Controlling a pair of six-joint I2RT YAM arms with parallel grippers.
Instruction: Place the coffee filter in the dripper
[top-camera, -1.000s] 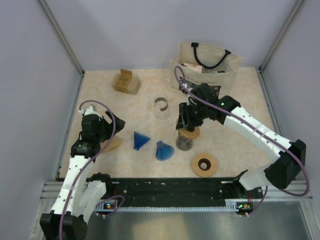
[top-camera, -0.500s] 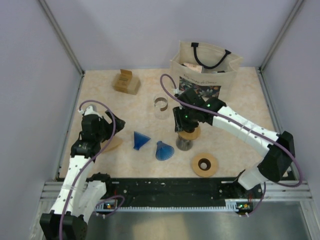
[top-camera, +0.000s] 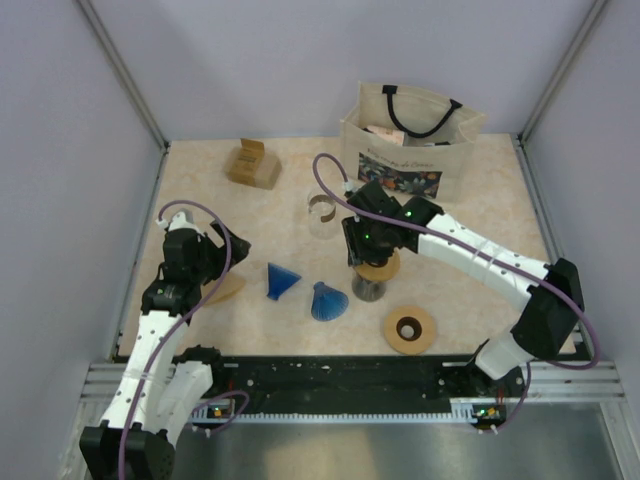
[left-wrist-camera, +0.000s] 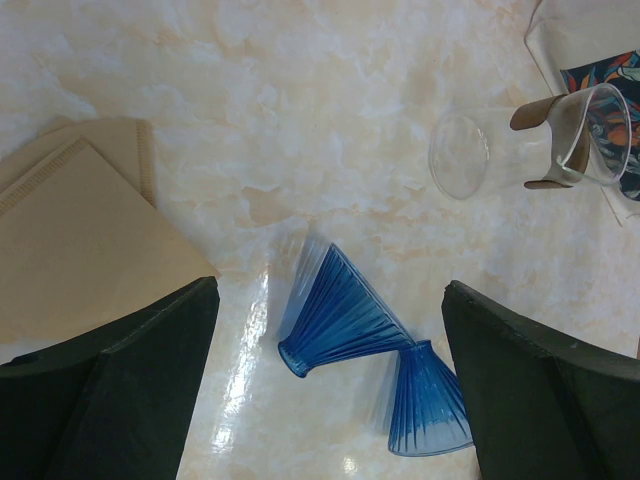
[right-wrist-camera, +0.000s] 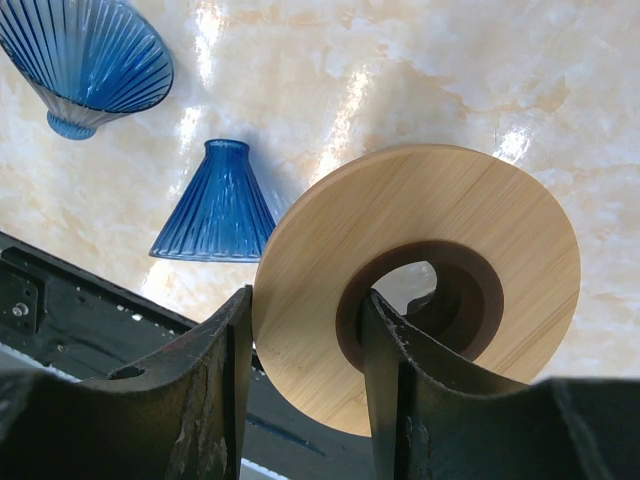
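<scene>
The coffee filter (left-wrist-camera: 70, 230) is seen lying flat just outside one finger of the spread, empty left gripper (left-wrist-camera: 330, 300), the blue dripper (left-wrist-camera: 340, 315) on its side between the fingers, while a wooden ring (right-wrist-camera: 450, 230) is clamped by the farther right gripper (right-wrist-camera: 305, 310).

overhead view looks down from behind; both close wrist views share the blue drippers (left-wrist-camera: 340, 318) (right-wrist-camera: 215, 205).

I get bright, even overhead light; white glare streaks the glossy beige marble-patterned tabletop (right-wrist-camera: 345, 100); shadows soft, 3 views sharp.
</scene>
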